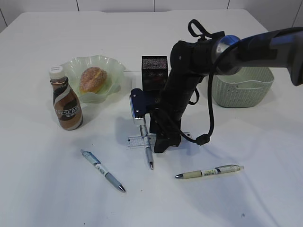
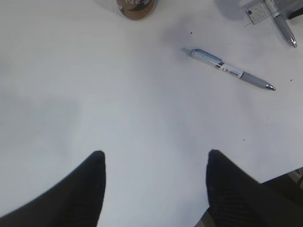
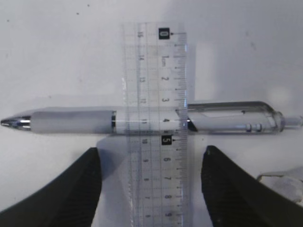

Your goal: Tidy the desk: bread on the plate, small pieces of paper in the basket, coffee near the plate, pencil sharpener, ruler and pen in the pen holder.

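Note:
The clear ruler (image 3: pixel 156 118) lies across a grey-grip pen (image 3: pixel 71 120) on the white desk (image 3: pixel 57 56). My right gripper (image 3: pixel 151 153) is open just above them, one finger on each side of the ruler, touching nothing. From outside, that gripper (image 1: pixel 161 144) points down in front of the black mesh pen holder (image 1: pixel 154 71). The bread (image 1: pixel 92 79) sits in the green wavy plate (image 1: pixel 75 64), with the coffee (image 1: pixel 66 104) beside it. My left gripper (image 2: pixel 154 158) hangs open over bare desk. No small pieces of paper show. The blue block (image 1: pixel 136 104) is the camera on my right gripper.
A blue-grip pen (image 1: pixel 102 170) lies at the front left and another pen (image 1: pixel 208 171) at the front right. The sage-green basket (image 1: pixel 242 87) stands behind the right arm. The left wrist view shows the blue-grip pen (image 2: pixel 229 71) and the coffee's base (image 2: pixel 137 7).

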{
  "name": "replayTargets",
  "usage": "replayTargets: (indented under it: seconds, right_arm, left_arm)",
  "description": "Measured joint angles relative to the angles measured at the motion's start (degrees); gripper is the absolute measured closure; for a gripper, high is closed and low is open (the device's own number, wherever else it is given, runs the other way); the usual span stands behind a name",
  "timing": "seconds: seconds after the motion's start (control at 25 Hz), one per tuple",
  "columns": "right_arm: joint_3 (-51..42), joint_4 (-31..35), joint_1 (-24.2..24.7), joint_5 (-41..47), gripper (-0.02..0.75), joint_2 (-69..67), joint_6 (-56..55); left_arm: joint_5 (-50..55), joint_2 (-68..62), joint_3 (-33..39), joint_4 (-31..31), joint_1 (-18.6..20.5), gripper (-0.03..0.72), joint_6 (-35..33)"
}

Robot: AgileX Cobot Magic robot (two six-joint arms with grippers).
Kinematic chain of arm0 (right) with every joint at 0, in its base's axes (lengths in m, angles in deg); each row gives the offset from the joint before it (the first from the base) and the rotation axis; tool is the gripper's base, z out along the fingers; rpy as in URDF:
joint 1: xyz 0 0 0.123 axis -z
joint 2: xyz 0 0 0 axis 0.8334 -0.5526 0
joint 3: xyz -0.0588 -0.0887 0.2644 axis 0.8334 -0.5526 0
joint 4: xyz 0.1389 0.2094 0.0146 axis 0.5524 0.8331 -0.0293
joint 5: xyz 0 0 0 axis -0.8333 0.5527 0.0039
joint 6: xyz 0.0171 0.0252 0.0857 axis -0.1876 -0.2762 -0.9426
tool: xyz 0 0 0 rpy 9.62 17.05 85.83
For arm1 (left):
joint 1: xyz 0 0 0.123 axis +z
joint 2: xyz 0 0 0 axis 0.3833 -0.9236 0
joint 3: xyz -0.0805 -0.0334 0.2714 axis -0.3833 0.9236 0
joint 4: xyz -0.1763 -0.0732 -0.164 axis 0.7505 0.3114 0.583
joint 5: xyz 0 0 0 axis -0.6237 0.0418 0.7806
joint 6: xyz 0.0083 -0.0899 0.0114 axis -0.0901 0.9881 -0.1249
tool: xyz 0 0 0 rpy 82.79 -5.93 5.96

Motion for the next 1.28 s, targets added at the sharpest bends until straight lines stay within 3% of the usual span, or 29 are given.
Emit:
replayTargets:
  seconds: [0.92,1.24,1.28]
  right_arm:
    - [0.0,0.25,0.0,0.0,0.219,0.0,0.0]
    - [0.0,0.25,0.0,0.0,0.279,0.0,0.0]
    - [0.0,0.25,0.0,0.0,0.316,0.0,0.0]
  left_arm:
    - [0.12,0.0,0.0,0.0,0.0,0.222,0.0]
    - [0.12,0.0,0.0,0.0,0.0,0.222,0.0]
    - [0.12,0.0,0.0,0.0,0.0,0.222,0.0]
